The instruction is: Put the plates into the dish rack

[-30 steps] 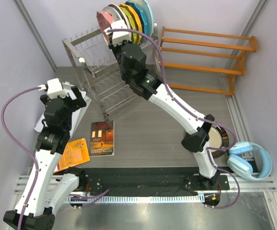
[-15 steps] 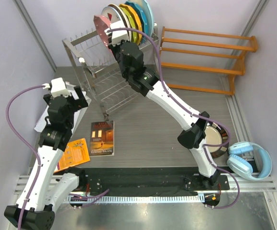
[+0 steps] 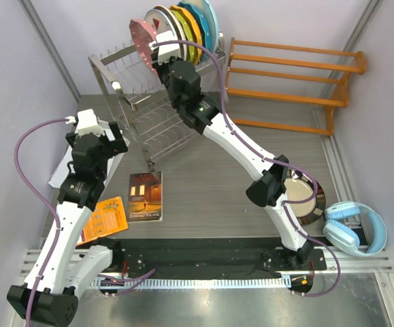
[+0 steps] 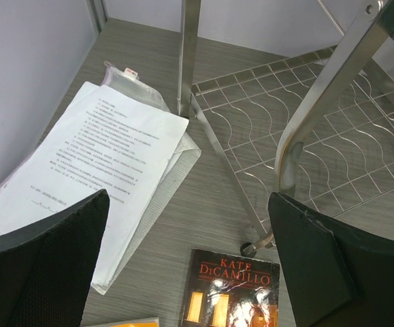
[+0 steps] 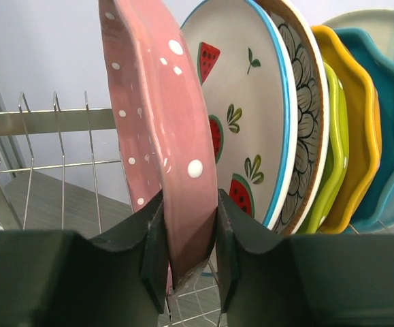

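Atop dish rack (image 3: pixel 125 102), plates (image 5: pixel 251 102) slotted upright — right gripper (image 5: pixel 183 225) grasping pink plate (image 5: pixel 152 102), left gripper (image 4: pixel 188 204) released

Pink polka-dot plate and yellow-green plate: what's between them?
Two plates on edge: the watermelon plate, then the brown-rimmed petal plate. Clearest in the right wrist view.

Pale lilac walls (image 3: pixel 13 82) close in a grey wood-grain desk (image 3: pixel 210 184) on three sides, with aluminium posts (image 3: pixel 50 48) running up the corners. An orange wooden slatted shelf (image 3: pixel 299 49) sits at the back right, seemingly tipped against the wall. Silver track (image 3: pixel 341 170) edges the desk's right side, and a brushed metal sheet (image 3: pixel 251 310) spans the near edge. The light is soft and even.
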`<state>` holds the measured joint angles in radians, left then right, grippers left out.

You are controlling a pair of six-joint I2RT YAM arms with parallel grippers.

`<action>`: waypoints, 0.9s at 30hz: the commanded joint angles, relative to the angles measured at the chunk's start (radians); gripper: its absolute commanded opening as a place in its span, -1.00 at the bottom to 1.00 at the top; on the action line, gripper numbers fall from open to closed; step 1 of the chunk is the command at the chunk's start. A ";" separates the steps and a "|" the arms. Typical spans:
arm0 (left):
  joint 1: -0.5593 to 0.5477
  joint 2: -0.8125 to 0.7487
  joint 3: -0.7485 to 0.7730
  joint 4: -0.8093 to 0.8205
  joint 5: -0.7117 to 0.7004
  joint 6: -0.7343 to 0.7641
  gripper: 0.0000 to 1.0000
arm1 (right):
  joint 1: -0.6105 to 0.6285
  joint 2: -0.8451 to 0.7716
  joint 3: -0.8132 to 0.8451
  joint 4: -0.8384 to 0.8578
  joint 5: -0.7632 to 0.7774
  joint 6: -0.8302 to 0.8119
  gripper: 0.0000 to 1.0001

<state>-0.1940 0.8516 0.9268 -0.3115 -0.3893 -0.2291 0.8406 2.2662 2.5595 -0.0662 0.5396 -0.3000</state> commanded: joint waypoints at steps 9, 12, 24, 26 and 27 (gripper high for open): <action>0.007 -0.017 0.000 0.038 0.064 -0.047 0.99 | 0.000 -0.138 -0.057 0.157 0.019 -0.042 0.04; 0.007 -0.028 -0.005 0.040 0.079 -0.058 0.99 | 0.014 -0.171 -0.102 0.160 0.034 -0.054 0.04; 0.007 -0.117 0.000 -0.038 0.232 0.045 0.99 | 0.106 -0.597 -0.578 0.169 0.229 -0.225 0.16; 0.007 -0.140 -0.012 -0.084 0.376 0.076 0.98 | 0.098 -0.786 -0.875 0.119 0.221 -0.241 0.24; 0.007 -0.170 -0.022 -0.095 0.432 0.089 0.96 | 0.092 -0.851 -0.975 0.021 0.189 -0.255 0.39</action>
<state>-0.1936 0.7460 0.9066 -0.3447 -0.1997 -0.2157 0.9596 1.6955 1.9316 0.0887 0.6807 -0.4984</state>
